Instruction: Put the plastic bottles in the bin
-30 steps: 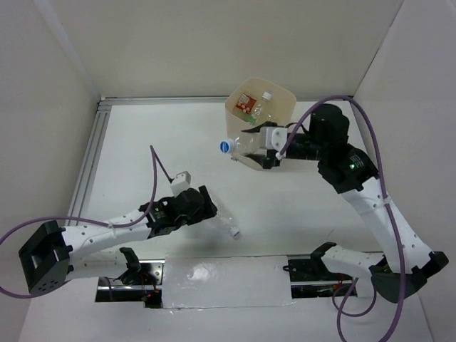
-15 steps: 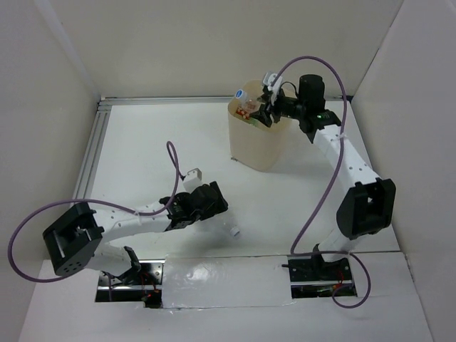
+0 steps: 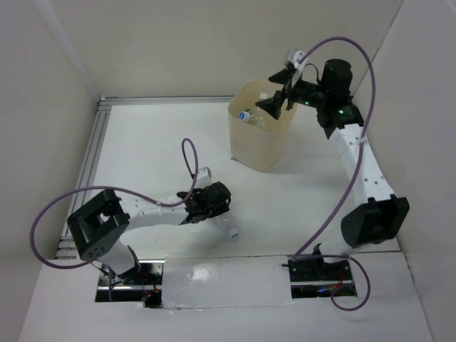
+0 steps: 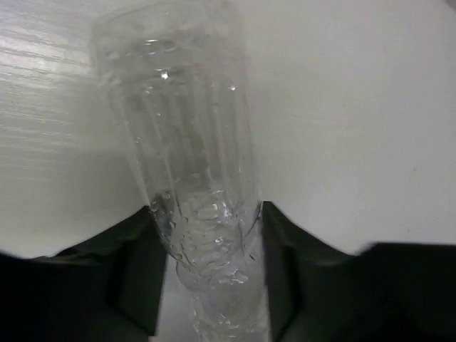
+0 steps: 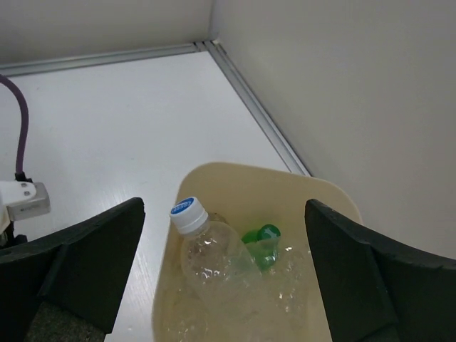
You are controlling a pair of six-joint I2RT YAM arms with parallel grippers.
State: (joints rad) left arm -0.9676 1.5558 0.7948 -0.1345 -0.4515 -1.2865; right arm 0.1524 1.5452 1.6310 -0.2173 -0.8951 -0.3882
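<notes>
Most of the job is looking done. Only one clear bottle [image 3: 229, 227] is lying out on the table [image 3: 142, 142], near the front edge, and no other loose bottle is showing in the overhead view. The left gripper [image 3: 214, 198] is straddling it low over the tabletop. In the left wrist view its dark fingers [image 4: 132, 274] are sitting right against both sides of the ribbed body, but I cannot tell whether they are actually squeezing it.

What is waiting to be done, by my reading, is gripping that bottle firmly, carrying it across and dropping it in.

The bin [image 3: 256, 148] is standing at the far side of the table, well apart from that last bottle, with its top open. Inside, a clear bottle with a blue-and-white cap [image 5: 206, 246] is lying tilted on top of the pile, its cap pointing toward the rim. A green bottle [image 5: 261, 241] is nestling just beside it, and more clear plastic is crowding underneath.

The right gripper [image 3: 275, 105] is hanging above the bin's rim with its fingers spread wide, gripping nothing.
</notes>
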